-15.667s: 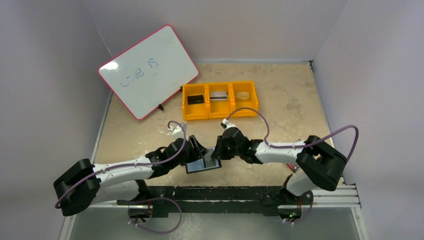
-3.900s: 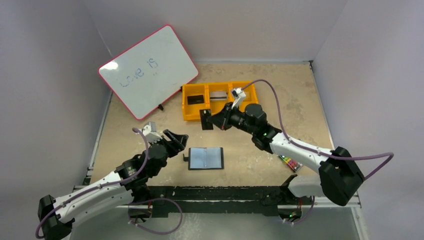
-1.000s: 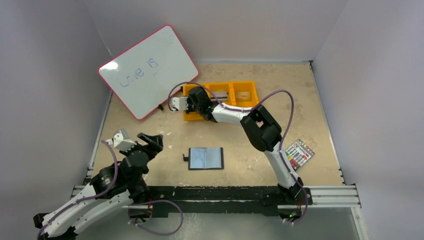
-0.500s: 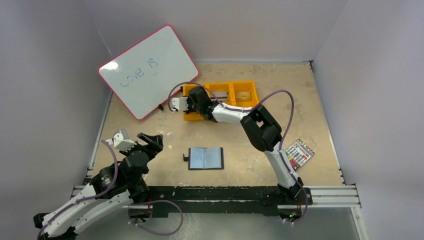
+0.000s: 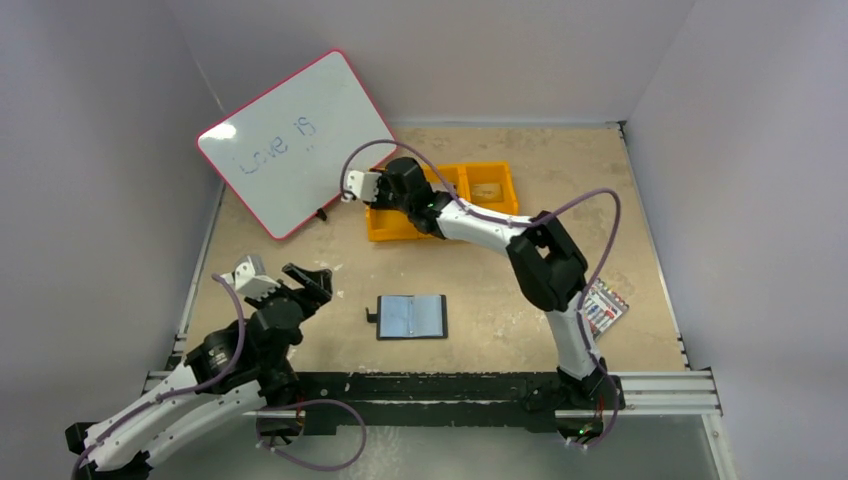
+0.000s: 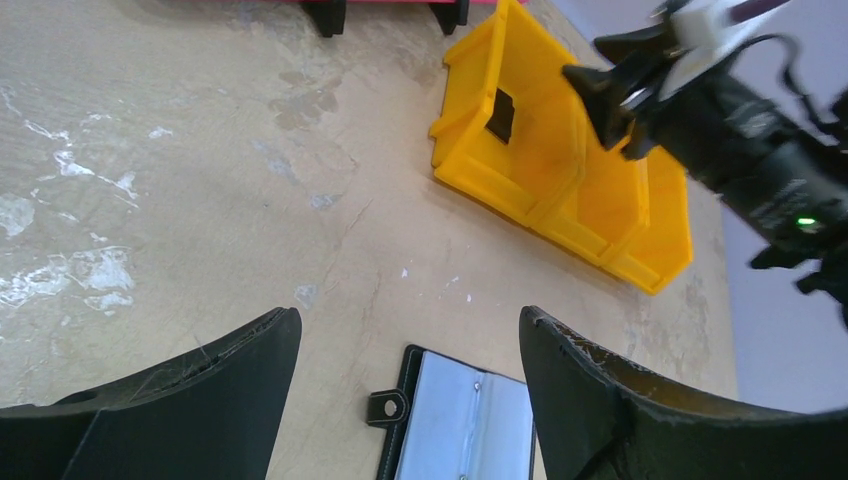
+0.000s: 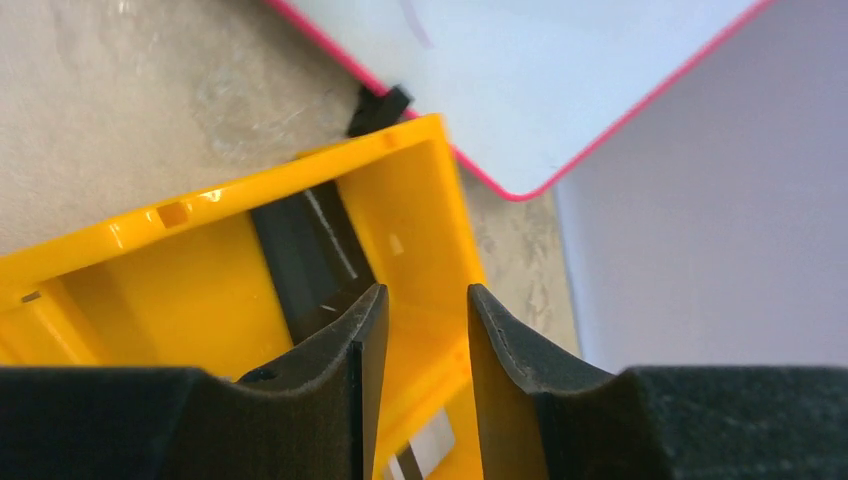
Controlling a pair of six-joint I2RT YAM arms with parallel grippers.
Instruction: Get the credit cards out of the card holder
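The black card holder (image 5: pixel 411 316) lies open on the table, grey-clear sleeves up, snap tab at its left; it also shows in the left wrist view (image 6: pixel 465 425). My left gripper (image 5: pixel 312 280) hangs open and empty to its left, fingers (image 6: pixel 240 380) wide apart. My right gripper (image 5: pixel 388 197) is over the left compartment of the orange tray (image 5: pixel 385 231), open with a narrow gap (image 7: pixel 420 300) and nothing between the fingers. A black card (image 7: pixel 300 255) leans inside that compartment. A silvery card (image 7: pixel 425 450) shows in the middle one, a tan card (image 5: pixel 486 190) in the right one.
A pink-rimmed whiteboard (image 5: pixel 295 140) leans at the back left, close behind the tray. A pack of coloured markers (image 5: pixel 603 305) lies at the right by the right arm. Grey walls close in the table on three sides.
My right gripper has lifted and moved from the card holder to above the tray's left compartment; the black card stays there. The left arm has moved up and to the left, its gripper opening wider. The card holder has shifted and turned slightly.
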